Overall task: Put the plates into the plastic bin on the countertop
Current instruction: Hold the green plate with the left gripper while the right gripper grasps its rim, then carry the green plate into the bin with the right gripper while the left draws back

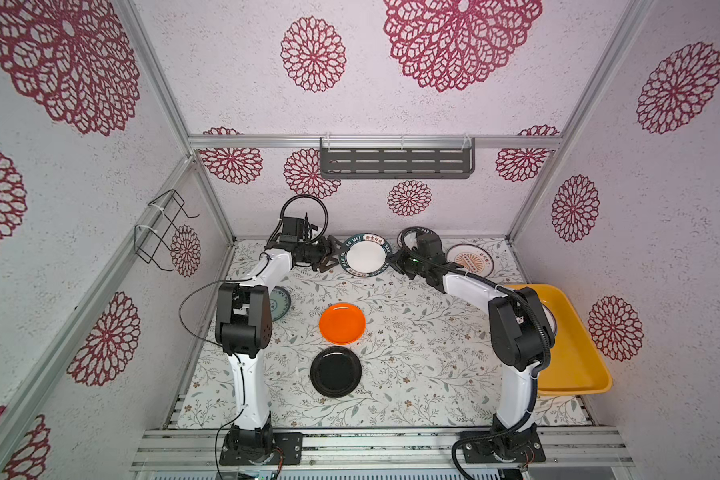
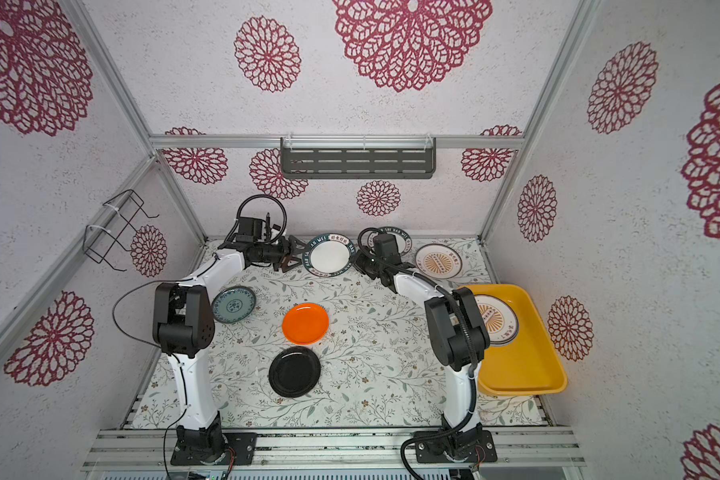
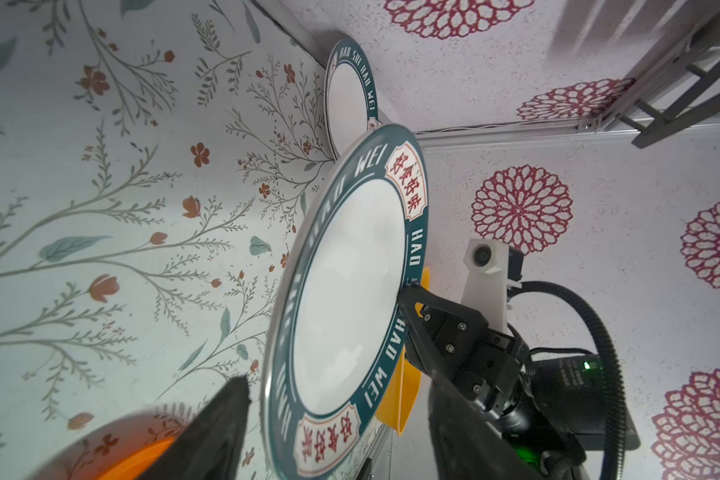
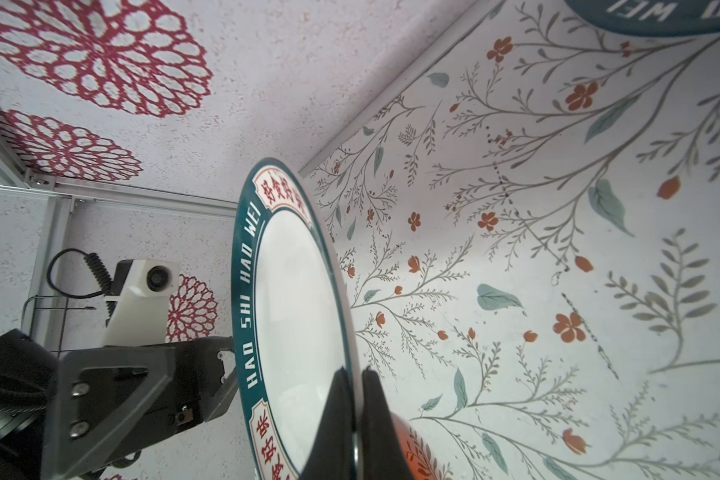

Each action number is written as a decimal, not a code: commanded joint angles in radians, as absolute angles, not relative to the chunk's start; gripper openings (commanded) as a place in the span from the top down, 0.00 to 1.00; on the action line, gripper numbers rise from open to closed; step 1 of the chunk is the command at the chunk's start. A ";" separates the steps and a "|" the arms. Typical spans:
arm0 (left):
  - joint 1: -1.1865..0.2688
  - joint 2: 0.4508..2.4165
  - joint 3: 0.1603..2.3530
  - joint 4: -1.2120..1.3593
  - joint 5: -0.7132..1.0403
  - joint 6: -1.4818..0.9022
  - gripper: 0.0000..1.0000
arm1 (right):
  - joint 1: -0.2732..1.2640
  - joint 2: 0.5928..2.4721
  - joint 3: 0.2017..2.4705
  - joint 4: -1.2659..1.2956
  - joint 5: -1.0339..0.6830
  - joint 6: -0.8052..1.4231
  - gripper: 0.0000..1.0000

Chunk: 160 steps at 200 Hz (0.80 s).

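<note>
Pinching teal-rimmed plate (image 1: pixel 366 255) at rim, right claw (image 4: pixel 356 376) clenched, left claw (image 1: pixel 336 254) spread open at opposite edge

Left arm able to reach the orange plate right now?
Likely yes: left gripper stands open, the right gripper holds the teal-rimmed plate, and the orange plate lies flat with nothing over it.

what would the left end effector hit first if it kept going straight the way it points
The left end effector meets the teal-rimmed plate first, right between its open jaws; the right end effector grips the far rim.
</note>
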<state>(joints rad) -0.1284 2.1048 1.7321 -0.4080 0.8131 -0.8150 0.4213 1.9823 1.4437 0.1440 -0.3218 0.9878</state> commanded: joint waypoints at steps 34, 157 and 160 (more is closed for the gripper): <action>-0.133 1.920 1.661 -0.441 0.591 -0.715 0.04 | 0.388 1.887 1.397 0.170 -0.277 0.984 1.00; -0.194 1.778 1.514 -0.180 0.491 -0.632 0.03 | 0.053 1.415 1.083 -0.050 -0.004 0.845 1.00; -0.196 1.778 1.516 -0.181 0.489 -0.629 0.03 | 0.038 1.401 1.072 -0.051 -0.001 0.845 1.00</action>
